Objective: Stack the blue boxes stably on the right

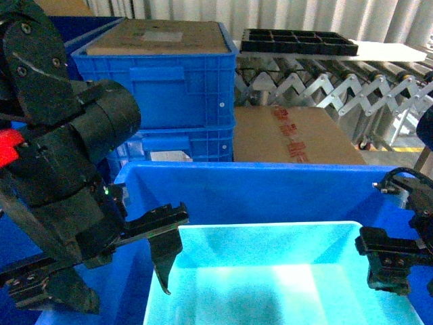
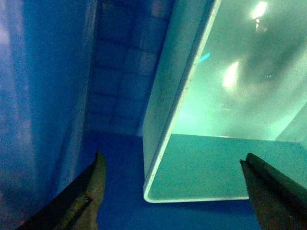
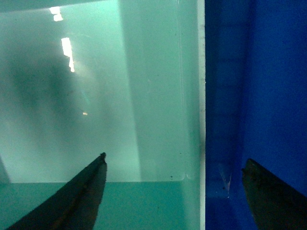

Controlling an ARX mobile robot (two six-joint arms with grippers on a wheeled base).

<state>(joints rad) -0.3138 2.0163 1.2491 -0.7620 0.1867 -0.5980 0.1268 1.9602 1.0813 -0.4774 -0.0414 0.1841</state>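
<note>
Both pincers, left gripper (image 1: 159, 237) and right gripper (image 1: 389, 261), spread, straddling the rims of the smooth turquoise plastic tub (image 1: 284, 284) nested in the royal-blue plastic crate (image 1: 257, 189); we judge it light, stiff, slick, so pinch rim walls.

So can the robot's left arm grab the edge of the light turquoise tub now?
Probably yes. The left gripper is open, its fingers either side of the turquoise tub's rim, with nothing between them. The tub sits inside the blue crate.
</note>
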